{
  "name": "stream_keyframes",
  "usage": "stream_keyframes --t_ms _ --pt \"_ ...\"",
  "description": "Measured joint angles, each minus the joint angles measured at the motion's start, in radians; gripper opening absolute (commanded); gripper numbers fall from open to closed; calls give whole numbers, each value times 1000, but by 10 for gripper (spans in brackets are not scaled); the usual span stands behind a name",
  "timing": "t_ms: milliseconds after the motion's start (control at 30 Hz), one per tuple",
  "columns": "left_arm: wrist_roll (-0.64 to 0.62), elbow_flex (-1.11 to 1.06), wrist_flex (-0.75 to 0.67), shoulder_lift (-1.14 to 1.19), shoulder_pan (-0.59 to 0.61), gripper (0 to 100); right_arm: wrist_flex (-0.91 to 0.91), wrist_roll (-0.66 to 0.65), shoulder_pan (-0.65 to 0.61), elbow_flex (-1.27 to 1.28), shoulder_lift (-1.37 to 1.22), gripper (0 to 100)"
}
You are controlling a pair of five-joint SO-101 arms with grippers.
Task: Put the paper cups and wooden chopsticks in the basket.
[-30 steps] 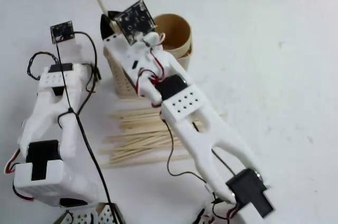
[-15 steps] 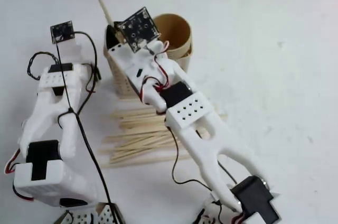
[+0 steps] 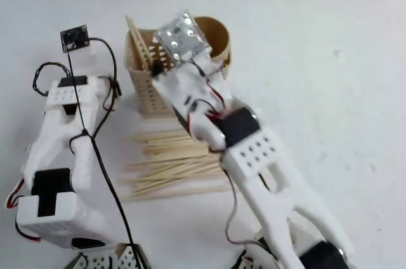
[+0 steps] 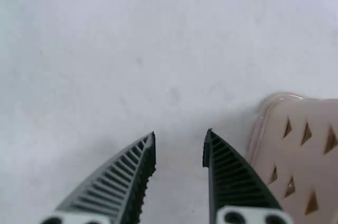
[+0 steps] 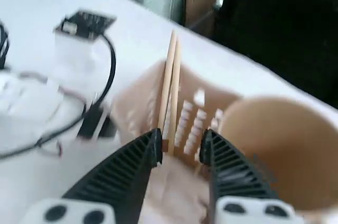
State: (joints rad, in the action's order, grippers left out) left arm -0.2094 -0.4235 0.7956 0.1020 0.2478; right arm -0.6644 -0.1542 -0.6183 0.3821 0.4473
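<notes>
Since approx 1 s ago your right arm has dropped and swung over the basket, and the chopstick pair that poked up past the desk's far edge now stands inside the basket. Your left arm hasn't shifted.

White desk seen from above, w/ both arms on it. The right arm runs from the near edge diagonally up to the basket, its wrist above the basket's opening. The left arm sits folded on the other side, near the basket.

Tan perforated basket stands upright toward the far side of the desk, betw. the two arms. Loose chopsticks lie in a fanned pile on the desk just in front of it, partly under the right arm.

Brown paper cup is upright at the basket's far end; can't tell if it's inside or just beside. The chopstick pair leans against the basket's wall at the opposite end, tips above the rim.

Right pincer is a little spread just above the basket; the pair shows thru the gap, w/ room only on the right side. Left pincer is spread, pinching nothing, over bare desk beside a basket corner.
</notes>
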Motion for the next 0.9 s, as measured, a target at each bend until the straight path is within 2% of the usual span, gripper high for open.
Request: stream_keyframes --t_ms 100,233,367,533,700,900 --pt "0 0 0 0 0 165 -207 -6 3 0 120 124" --pt "0 0 0 0 0 165 -436 -173 -29 14 267 124" --pt "0 0 0 0 0 165 -549 -316 -66 94 311 124" --pt "0 0 0 0 0 165 -552 -483 -83 281 315 124" --pt "0 0 0 0 0 165 -434 -643 -94 523 315 139" --pt "0 0 0 0 0 165 -290 -700 -92 694 315 193"
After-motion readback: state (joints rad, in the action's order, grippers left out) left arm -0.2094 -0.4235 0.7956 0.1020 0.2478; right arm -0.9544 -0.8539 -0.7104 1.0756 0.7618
